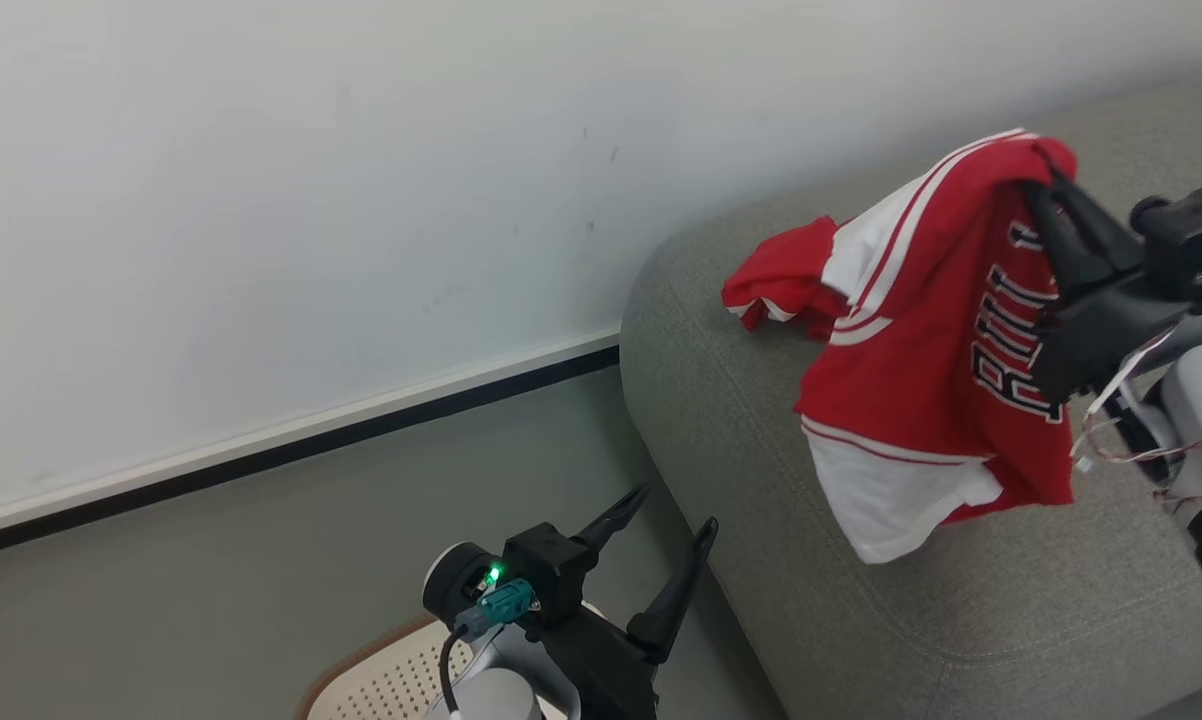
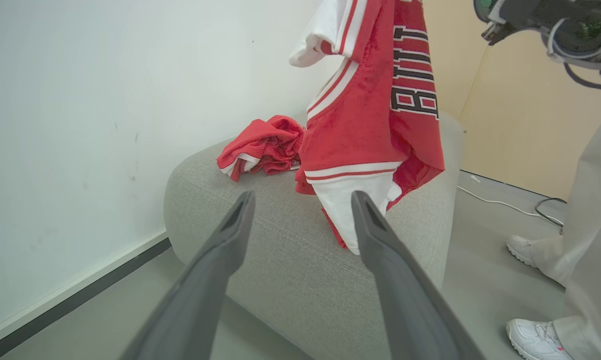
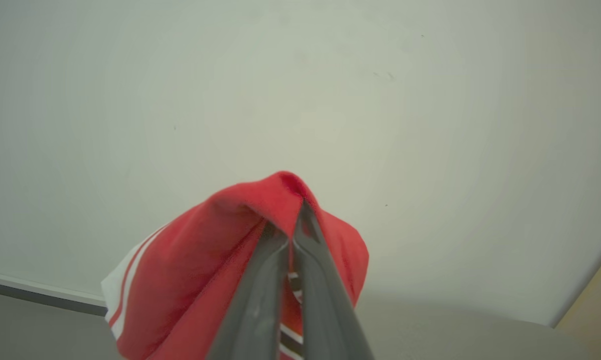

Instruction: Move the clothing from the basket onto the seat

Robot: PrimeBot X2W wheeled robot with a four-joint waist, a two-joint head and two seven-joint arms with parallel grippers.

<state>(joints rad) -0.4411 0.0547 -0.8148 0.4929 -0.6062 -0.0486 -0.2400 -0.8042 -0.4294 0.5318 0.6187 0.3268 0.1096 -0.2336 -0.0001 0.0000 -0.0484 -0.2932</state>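
Grey seat (image 1: 961, 620) — red clothing (image 1: 776, 275) atop

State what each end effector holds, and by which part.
The right end effector pinches the red jersey by a bunched top fold; the left end effector holds nothing.

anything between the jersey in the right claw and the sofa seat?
Nothing visible. The jersey hangs from the shut right claw, directly over the bare seat. The other red piece lies crumpled beside it, toward the wall, not underneath. The open left claw sits low, off the seat's edge.
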